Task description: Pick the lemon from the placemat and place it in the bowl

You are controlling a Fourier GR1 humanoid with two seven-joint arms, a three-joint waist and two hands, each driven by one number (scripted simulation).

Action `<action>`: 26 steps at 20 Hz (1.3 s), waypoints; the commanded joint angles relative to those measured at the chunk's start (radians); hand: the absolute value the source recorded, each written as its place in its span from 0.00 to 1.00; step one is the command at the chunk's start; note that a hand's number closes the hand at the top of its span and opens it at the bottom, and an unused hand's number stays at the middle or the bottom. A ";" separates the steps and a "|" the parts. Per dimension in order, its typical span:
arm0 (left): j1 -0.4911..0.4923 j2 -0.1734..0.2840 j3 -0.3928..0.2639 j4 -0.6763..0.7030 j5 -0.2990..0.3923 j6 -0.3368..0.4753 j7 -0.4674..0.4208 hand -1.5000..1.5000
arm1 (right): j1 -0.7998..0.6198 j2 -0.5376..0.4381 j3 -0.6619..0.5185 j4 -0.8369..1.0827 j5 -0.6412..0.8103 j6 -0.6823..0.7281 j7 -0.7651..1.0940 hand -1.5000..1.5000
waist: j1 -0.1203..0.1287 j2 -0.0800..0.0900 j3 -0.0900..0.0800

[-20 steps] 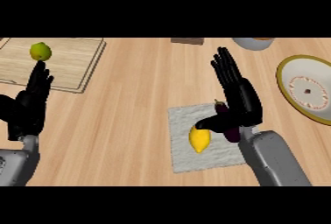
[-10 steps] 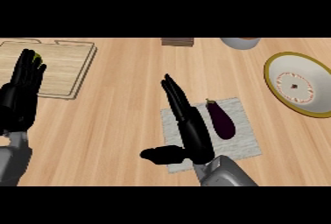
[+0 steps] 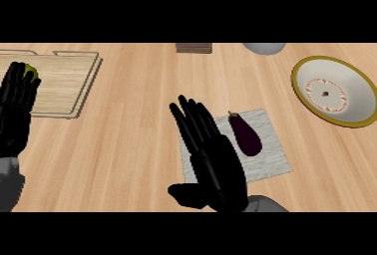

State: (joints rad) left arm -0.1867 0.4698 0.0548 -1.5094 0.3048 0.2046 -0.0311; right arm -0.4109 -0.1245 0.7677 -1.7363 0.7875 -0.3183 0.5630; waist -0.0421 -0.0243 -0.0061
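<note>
Grey placemat (image 3: 269,149); dark purple eggplant (image 3: 246,133); yellow-rimmed white bowl (image 3: 336,90).

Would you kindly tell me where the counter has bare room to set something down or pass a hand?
Bare wood lies between the cutting board and the right hand, and more between the placemat and the bowl. The placemat is crowded: the eggplant lies on it and the right hand covers its left part. The left hand rests open at the left edge.
</note>
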 commanded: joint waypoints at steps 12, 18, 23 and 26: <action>-0.012 -0.029 -0.007 0.008 -0.019 -0.011 -0.038 0.50 | -0.068 -0.002 0.035 -0.336 -0.203 0.852 0.708 0.00 | 0.023 0.017 0.003; -0.053 -0.016 0.012 0.036 -0.012 -0.033 -0.025 0.50 | -0.036 -0.053 -0.035 -0.379 -0.267 0.905 0.731 0.00 | 0.023 0.020 0.004; -0.032 -0.026 0.025 0.049 -0.013 -0.059 -0.062 0.50 | -0.058 -0.031 -0.094 -0.271 -0.266 0.893 0.672 0.00 | 0.039 0.023 0.005; -0.047 -0.015 0.036 0.031 0.007 -0.074 -0.014 0.50 | -0.061 0.014 -0.094 -0.233 -0.262 0.900 0.685 0.00 | 0.043 0.023 0.005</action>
State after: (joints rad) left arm -0.2274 0.4506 0.0770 -1.4800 0.2963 0.1542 -0.0569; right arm -0.4496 -0.1601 0.6866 -2.0121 0.5397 0.4897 1.0757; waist -0.0054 -0.0030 -0.0014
